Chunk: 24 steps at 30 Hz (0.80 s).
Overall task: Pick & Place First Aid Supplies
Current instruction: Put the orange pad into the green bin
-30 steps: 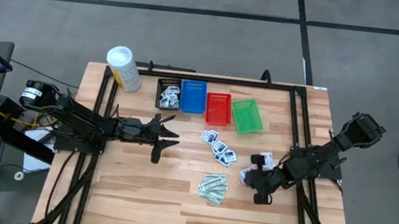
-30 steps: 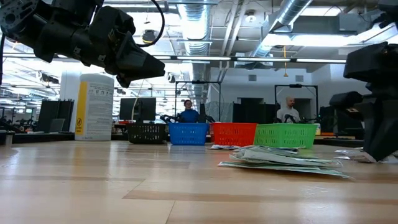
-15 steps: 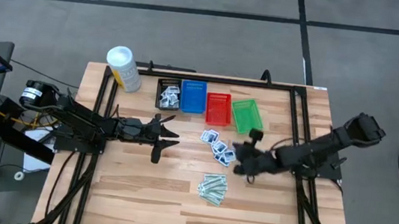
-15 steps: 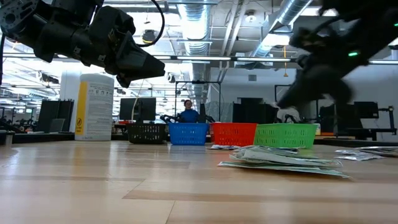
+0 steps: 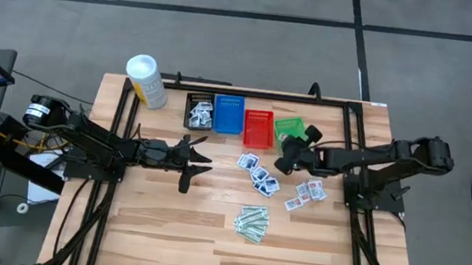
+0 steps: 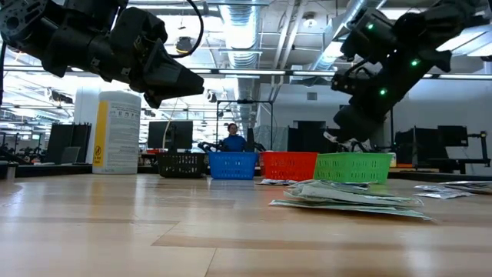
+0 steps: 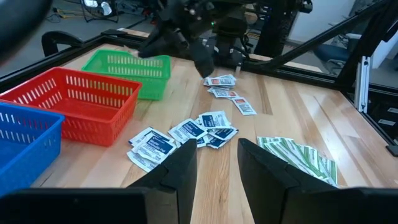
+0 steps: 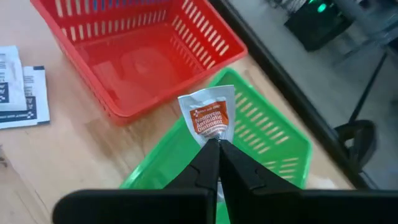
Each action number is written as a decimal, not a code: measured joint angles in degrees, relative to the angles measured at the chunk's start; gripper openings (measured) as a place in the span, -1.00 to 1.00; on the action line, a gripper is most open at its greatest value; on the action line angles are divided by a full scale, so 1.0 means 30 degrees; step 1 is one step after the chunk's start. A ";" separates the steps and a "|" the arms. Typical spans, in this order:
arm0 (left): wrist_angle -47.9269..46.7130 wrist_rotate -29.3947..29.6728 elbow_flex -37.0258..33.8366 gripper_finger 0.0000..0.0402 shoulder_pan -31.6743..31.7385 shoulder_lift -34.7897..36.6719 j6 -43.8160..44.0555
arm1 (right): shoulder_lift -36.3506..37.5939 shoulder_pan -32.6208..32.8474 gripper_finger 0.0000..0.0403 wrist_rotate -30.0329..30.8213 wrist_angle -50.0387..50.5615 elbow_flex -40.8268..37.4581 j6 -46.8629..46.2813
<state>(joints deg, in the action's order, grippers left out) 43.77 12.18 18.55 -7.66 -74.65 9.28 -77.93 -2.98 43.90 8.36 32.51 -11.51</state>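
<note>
My right gripper (image 8: 217, 144) (image 5: 284, 162) hovers over the near left corner of the green basket (image 8: 273, 143) (image 5: 293, 136), shut on a small white packet with red print (image 8: 208, 115). More red-print packets (image 5: 305, 192) lie on the table toward the right. Blue-print packets (image 5: 258, 175) lie at the middle, and pale-green strips (image 5: 252, 222) nearer the near edge. Other white packets sit in the black basket (image 5: 199, 110). My left gripper (image 5: 200, 160) (image 7: 217, 168) waits open above the table, left of the blue-print packets. My right gripper pinches the red-print packet by its lower edge (image 8: 211, 138) between the tips of its two fingers. The packet stands up beyond the fingertips, lifted clear, above the corner of the green basket.
Black, blue (image 5: 228, 114), red (image 5: 258, 128) and green baskets stand in a row near the far edge. A tall white tub with a yellow label (image 5: 146, 80) stands at the far left. Black frame rails (image 5: 354, 155) run along the table's sides. People show in the room behind (image 6: 233, 138).
My right gripper has risen from the table beside the red-print packets on the right and swung toward the left and far edge, to the green basket. The red-print packet now shows between its shut fingers. My left arm has kept still.
</note>
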 joint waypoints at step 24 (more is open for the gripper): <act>0.0000 0.0000 0.0000 -0.42 0.0007 0.0007 0.0000 | 0.0022 -0.0139 -0.58 -0.0440 0.0296 0.0022 -0.0180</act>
<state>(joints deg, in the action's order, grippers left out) 43.77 12.19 18.55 -7.64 -74.63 9.28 -77.87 -3.40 42.58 9.25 32.58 -12.05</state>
